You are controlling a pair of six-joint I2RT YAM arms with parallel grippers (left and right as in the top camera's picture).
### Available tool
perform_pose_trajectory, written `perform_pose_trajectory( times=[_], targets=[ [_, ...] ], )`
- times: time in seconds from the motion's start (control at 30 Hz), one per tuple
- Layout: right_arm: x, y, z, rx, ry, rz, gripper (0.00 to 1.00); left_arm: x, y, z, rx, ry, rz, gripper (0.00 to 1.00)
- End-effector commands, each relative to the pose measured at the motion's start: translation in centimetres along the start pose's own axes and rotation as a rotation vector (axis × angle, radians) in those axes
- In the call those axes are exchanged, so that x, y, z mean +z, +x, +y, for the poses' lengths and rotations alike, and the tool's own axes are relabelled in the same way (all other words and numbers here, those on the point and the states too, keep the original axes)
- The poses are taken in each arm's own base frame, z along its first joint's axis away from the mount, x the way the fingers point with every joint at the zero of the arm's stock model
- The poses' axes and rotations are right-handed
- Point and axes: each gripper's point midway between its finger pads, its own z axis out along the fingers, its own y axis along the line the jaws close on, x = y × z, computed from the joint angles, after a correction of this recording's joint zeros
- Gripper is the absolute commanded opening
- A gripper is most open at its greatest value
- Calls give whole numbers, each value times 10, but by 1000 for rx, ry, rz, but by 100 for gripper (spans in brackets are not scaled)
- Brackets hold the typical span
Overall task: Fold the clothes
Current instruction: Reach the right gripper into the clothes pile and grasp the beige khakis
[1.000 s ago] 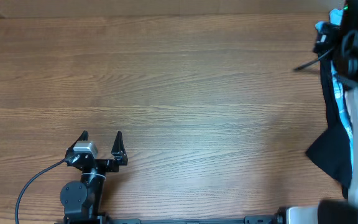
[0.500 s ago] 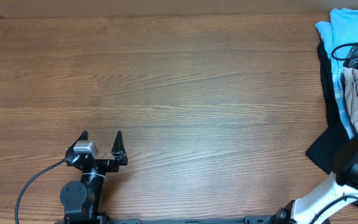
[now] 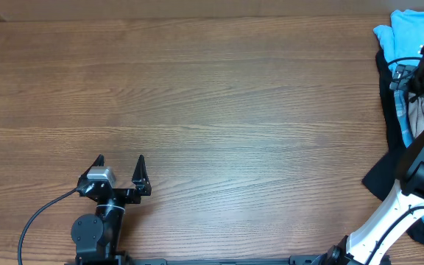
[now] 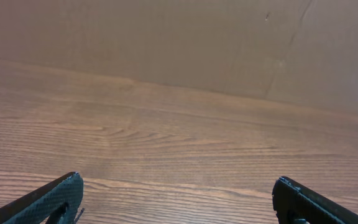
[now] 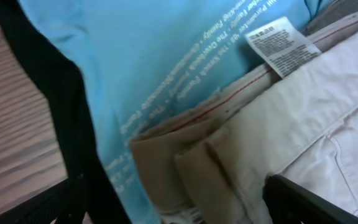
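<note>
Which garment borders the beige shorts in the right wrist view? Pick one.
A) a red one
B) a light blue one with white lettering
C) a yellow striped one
B: the light blue garment with white lettering lies right against the waistband of the beige shorts.

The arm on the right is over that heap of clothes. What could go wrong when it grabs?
The open right gripper hangs over the beige shorts just where the light blue garment lies against them, so it might pinch both layers. The black garment lies against the blue one and could be dragged along.
</note>
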Motion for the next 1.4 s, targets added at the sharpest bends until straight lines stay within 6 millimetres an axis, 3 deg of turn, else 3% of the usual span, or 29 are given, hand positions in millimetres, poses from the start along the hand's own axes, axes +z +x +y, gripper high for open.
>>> perform_pose_trajectory(
  times=[0.0, 0.27, 0.67, 0.83, 1.07, 1.27, 1.37],
  targets=[
    [14, 4, -8, 2, 3, 19, 93, 0, 0, -3, 28, 18, -4, 100],
    [16, 5, -9, 4, 4, 18, 78, 0, 0, -3, 29, 18, -4, 100],
    [24, 13, -6, -7, 3, 27, 79, 0, 0, -3, 29, 18, -5, 100],
    [24, 14, -6, -34, 2, 32, 73, 0, 0, -3, 28, 18, -5, 100],
    [23, 14, -4, -52, 0, 33, 57, 0, 0, -3, 29, 18, -5, 100],
    [5, -6, -6, -45, 4, -24, 15, 0, 0, -3, 28, 18, -4, 100],
    [-11, -19, -11, -37, 10, -65, 11, 0, 0, -3, 29, 18, -5, 100]
  ],
)
